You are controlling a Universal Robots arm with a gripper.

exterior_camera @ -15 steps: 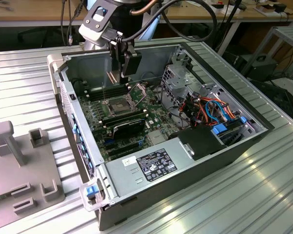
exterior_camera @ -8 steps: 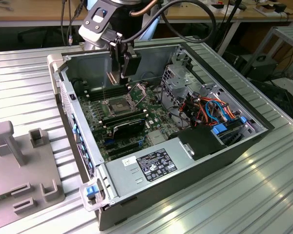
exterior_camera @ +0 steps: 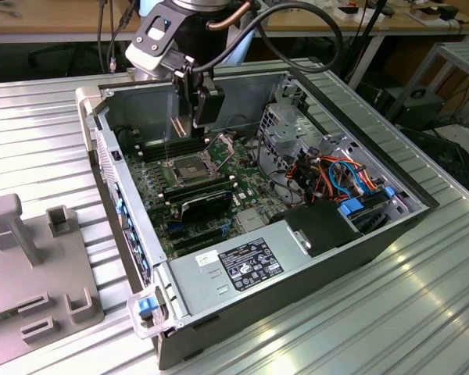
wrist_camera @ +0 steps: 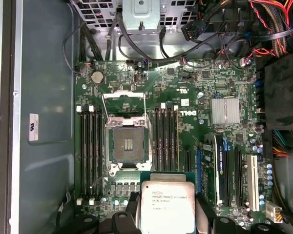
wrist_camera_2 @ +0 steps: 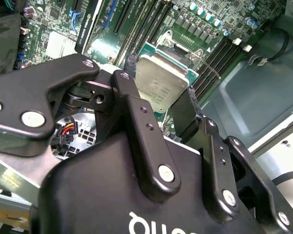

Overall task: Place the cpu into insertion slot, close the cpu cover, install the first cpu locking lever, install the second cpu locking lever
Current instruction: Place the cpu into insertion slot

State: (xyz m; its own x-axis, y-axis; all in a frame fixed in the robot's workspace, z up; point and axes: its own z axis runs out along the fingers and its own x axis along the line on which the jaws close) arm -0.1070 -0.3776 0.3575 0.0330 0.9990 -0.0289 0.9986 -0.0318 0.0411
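The cpu (wrist_camera: 167, 207), a small flat square chip with a dull silver-grey metal top, was judged light, stiff and thin, with a smooth lid that offers little friction and an underside likely to be fragile. It is best held by two opposite edges and kept level.

The black two-finger gripper (wrist_camera: 167, 210) held it in this way. The fingers (wrist_camera: 204, 210) pinched the chip's opposite edges, lid facing the wrist.

The chip was in the air above the green circuit board (wrist_camera: 185, 83), near the insertion slot (wrist_camera: 128, 145) but offset from it and not seated. This square dark socket with a silvery rim lay open. The cpu cover (wrist_camera: 123, 93), a thin silvery frame plate, stood raised at the slot's far edge.

In the exterior view, the arm pointed steeply down into the open grey metal computer case (exterior_camera: 141, 94), a little left of that view's centre.
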